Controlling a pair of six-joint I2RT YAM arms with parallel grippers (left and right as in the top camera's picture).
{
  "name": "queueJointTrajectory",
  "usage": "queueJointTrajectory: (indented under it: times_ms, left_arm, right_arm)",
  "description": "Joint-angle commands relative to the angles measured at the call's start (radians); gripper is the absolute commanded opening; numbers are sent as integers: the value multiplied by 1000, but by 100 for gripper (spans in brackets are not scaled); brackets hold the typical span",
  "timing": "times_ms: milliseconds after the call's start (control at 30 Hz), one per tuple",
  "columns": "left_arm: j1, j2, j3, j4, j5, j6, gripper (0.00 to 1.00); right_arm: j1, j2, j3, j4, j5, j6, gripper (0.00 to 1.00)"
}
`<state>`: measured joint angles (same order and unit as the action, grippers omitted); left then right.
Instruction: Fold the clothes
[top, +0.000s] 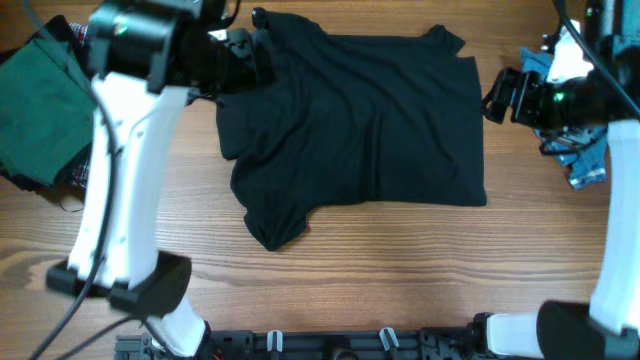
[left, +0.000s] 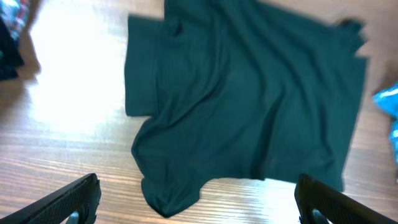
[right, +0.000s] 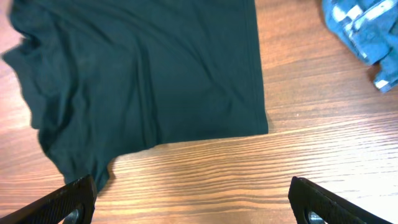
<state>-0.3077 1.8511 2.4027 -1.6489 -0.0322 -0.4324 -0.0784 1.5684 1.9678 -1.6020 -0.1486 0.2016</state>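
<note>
A large black short-sleeved shirt lies spread flat across the middle of the wooden table, with one sleeve bunched at its lower left corner. My left gripper hovers open above the shirt's upper left corner. In the left wrist view the shirt fills the frame ahead of that gripper, nothing between its fingers. My right gripper hangs open just off the shirt's right edge. The right wrist view shows the shirt's hem corner and bare wood between that gripper's fingers. A smaller blue garment lies crumpled at the far right.
A green cloth lies piled at the far left edge, with other fabric under it. The blue garment sits apart from the shirt's right edge. A wide strip of bare wood runs in front of the shirt. The arm bases stand along the front edge.
</note>
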Motion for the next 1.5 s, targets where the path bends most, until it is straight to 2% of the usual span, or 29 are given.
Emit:
queueJointTrajectory:
  times_ms: [0, 167, 233, 333, 433, 533, 700, 767, 933, 1133, 1300, 1467]
  left_arm:
    - [6, -132, 2, 26, -32, -21, 100]
    - [9, -305, 2, 71, -3, -131, 100]
    - [10, -358, 2, 104, 53, -138, 100]
    - [10, -406, 2, 170, 54, -135, 100]
    - [10, -388, 2, 231, -10, -68, 100]
    - [10, -330, 1, 218, -71, -13, 100]
    - [24, -147, 0, 9, -74, 6, 100]
    - [31, -75, -60, -29, -63, 5, 100]
    - [30, -65, -380, 154, -63, -33, 100]
    - [30, -65, -695, 275, 2, -78, 100]
    - [25, -74, -837, 416, 47, -77, 100]
    - [-5, -78, -1011, 635, 47, -68, 100]
  right_arm:
    - [1, -130, 1, -6, -25, 7, 100]
    - [1, -277, 1, -6, -85, 27, 100]
    - [1, -315, 1, -6, -102, 68, 100]
    - [1, -329, 2, -6, -111, 34, 100]
    - [1, -286, 30, -5, -49, -24, 100]
    - [1, -220, 86, -5, -45, -60, 100]
    - [-1, -102, 84, -6, 34, -99, 100]
    - [-1, -69, -8, -2, 34, -118, 100]
    - [-1, -94, -340, 151, 29, -87, 99]
    - [-1, -115, -666, 337, 4, -68, 99]
    - [-1, -113, -809, 511, -9, -106, 100]
    - [0, -107, -875, 655, -12, -91, 100]
